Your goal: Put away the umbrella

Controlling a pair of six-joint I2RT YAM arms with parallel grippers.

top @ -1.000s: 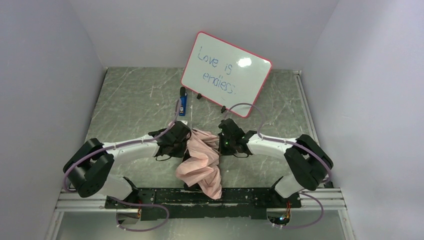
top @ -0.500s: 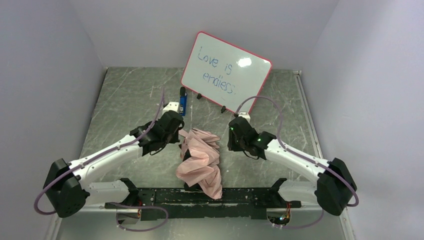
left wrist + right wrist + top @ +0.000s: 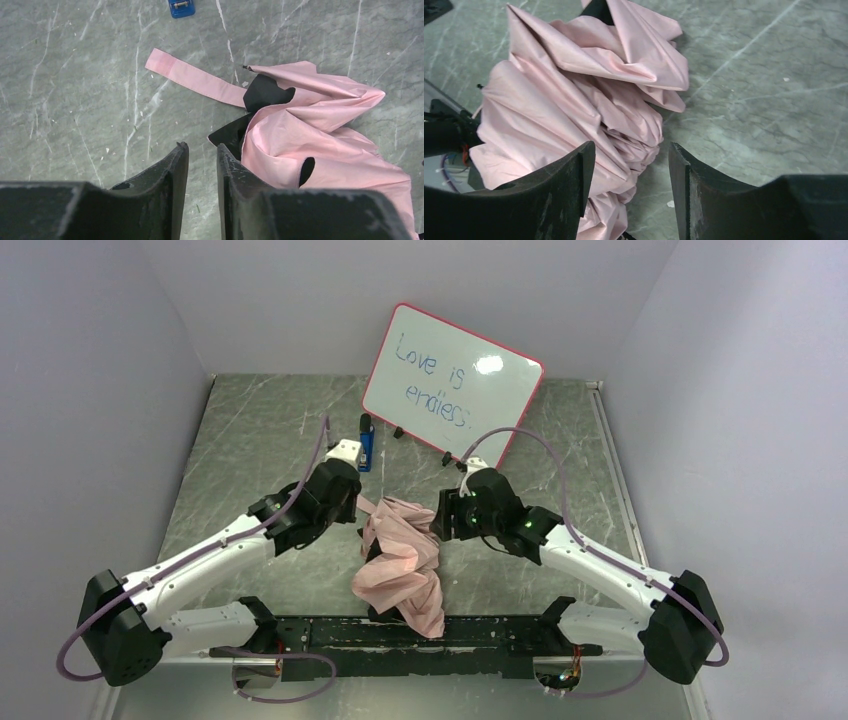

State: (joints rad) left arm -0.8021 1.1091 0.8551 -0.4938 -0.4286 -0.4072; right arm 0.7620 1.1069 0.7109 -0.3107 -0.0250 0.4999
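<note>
The umbrella [image 3: 402,558] lies as a crumpled pale pink heap on the table between my two arms, with black lining showing in its folds. In the left wrist view the umbrella [image 3: 320,130] sits to the right of my left gripper [image 3: 202,150], and its pink strap [image 3: 195,80] stretches out over the table. The left gripper [image 3: 352,508] is open by a narrow gap and holds nothing. My right gripper [image 3: 440,520] stands open at the heap's right edge. Fabric of the umbrella [image 3: 574,100] passes under the left finger of the right gripper [image 3: 631,150], ungripped.
A red-framed whiteboard [image 3: 452,385] leans against the back wall. A blue stapler [image 3: 366,445] lies in front of it, and its end [image 3: 181,7] shows in the left wrist view. The black mounting rail [image 3: 480,632] runs along the near edge, under the umbrella's lower end.
Both grippers have let go of the pink fabric and opened. The left has moved up. The right backed away, then came back to the heap's right edge.
</note>
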